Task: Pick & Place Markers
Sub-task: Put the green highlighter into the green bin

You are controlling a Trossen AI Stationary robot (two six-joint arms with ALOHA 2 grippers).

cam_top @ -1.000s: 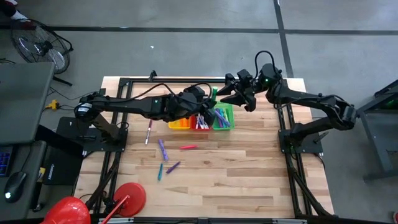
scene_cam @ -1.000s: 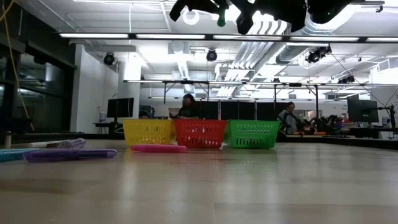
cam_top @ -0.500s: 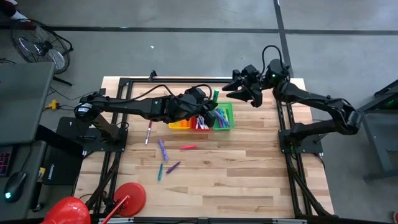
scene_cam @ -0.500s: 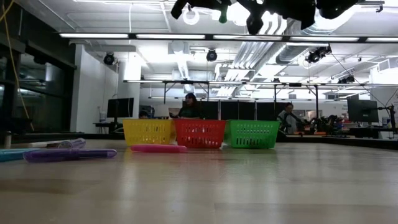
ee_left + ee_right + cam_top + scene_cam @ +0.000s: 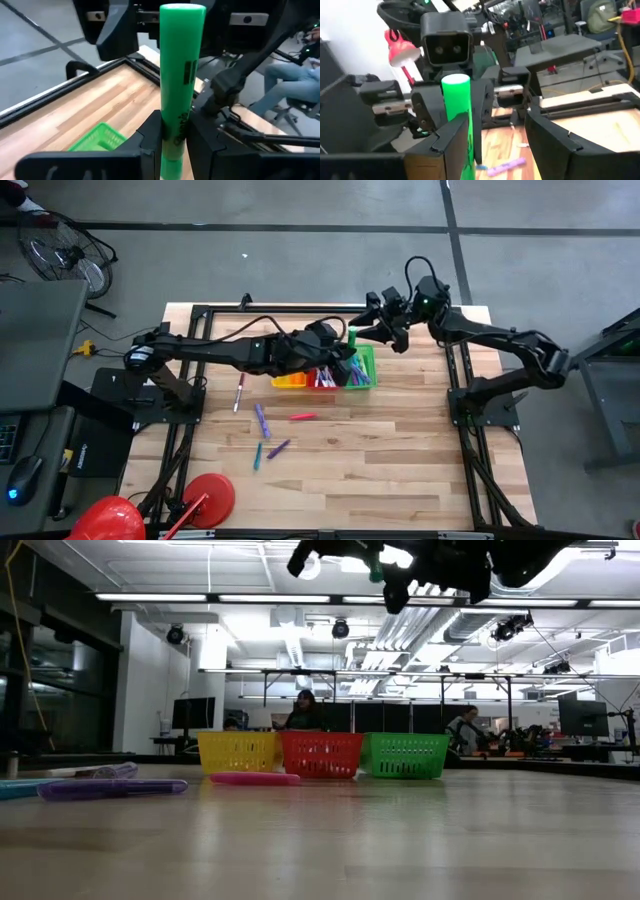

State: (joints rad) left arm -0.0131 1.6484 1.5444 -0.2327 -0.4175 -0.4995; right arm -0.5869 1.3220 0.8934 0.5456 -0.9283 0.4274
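My left gripper (image 5: pixel 175 131) is shut on a green marker (image 5: pixel 181 60), held high over the green basket (image 5: pixel 360 368). My right gripper (image 5: pixel 500 127) faces it from the table's far right, open. The marker (image 5: pixel 457 100) stands close inside one right finger (image 5: pixel 454 140); whether they touch, I cannot tell. Other markers lie flat on the table: a pink one (image 5: pixel 303 417), two purple ones (image 5: pixel 262 420) (image 5: pixel 278 448), a teal one (image 5: pixel 258 456). More markers stick out of the red basket (image 5: pixel 322 377). My left gripper pinches the green marker's lower part (image 5: pixel 175 142) between its two fingers. The fingers come nearly level from the table's left and lie across the marker. The marker stands upright, most of its length above the fingers, lifted clear above the baskets.
Yellow (image 5: pixel 238 752), red (image 5: pixel 320 753) and green (image 5: pixel 407 755) mesh baskets stand in a row at the table's far middle. A red lamp (image 5: pixel 205 500) sits at the near left corner. People sit at desks in the room beyond the table.
My right gripper drew back a little toward the table's far right, then came back toward the green marker, staying open. My left gripper keeps the marker upright in about the same place.
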